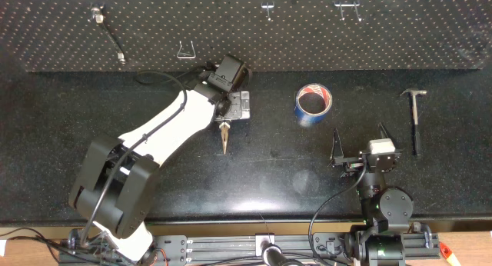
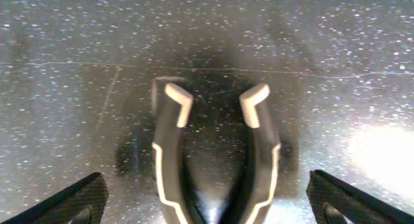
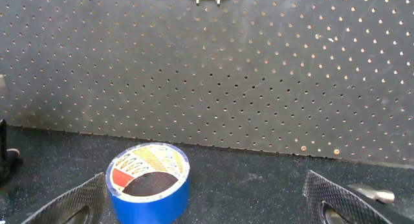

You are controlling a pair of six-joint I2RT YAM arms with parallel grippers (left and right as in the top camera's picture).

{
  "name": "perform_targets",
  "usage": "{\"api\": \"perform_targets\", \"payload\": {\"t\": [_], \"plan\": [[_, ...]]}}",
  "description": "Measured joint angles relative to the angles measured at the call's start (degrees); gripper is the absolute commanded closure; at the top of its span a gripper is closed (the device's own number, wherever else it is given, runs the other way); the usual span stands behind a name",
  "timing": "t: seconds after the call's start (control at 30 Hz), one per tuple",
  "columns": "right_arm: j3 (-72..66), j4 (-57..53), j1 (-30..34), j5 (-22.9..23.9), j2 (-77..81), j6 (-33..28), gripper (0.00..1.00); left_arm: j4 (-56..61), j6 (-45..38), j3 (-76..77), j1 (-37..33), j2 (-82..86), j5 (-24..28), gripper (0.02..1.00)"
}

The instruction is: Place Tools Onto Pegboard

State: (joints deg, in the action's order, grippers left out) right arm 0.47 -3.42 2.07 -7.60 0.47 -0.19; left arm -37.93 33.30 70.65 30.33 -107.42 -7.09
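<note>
Top view: left hand [image 1: 232, 112] over pliers [image 1: 224, 137]

The pegboard [image 1: 307, 43] stands along the back edge of the worktop [image 1: 269, 181]. On it, a wrench [image 1: 110, 35] hangs near the left end. A wire hook [image 1: 185, 50] is to the right of it, lower down. A centre hook [image 1: 267, 8] and a right hook [image 1: 347, 10] are at the top. On the worktop, pliers [image 1: 224, 135] lie left of centre, approx. halfway btw. back and front edge, handles under the left gripper [image 1: 231, 111]. A tape roll [image 1: 314, 104] lies right of centre, nearer the back edge. A hammer [image 1: 415, 120] lies close to the right edge. The right gripper [image 1: 360, 147] is nearer the front edge, btw. tape roll and hammer.
</note>
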Motion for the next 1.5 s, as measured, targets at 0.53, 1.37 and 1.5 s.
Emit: {"api": "perform_targets", "payload": {"t": [0.53, 1.37, 1.5], "plan": [[0.00, 0.02, 0.00, 0.00, 0.00, 0.02, 0.020, 2.03, 2.89, 0.00, 0.00, -1.25, -1.62, 0.020], [0.00, 0.02, 0.00, 0.00, 0.00, 0.02, 0.020, 2.89, 3.02, 0.00, 0.00, -1.66, -0.31, 0.148], [0.00, 0.02, 0.00, 0.00, 0.00, 0.02, 0.020, 2.91, 2.32, 0.00, 0.02, -1.66, -0.28, 0.253]]}}
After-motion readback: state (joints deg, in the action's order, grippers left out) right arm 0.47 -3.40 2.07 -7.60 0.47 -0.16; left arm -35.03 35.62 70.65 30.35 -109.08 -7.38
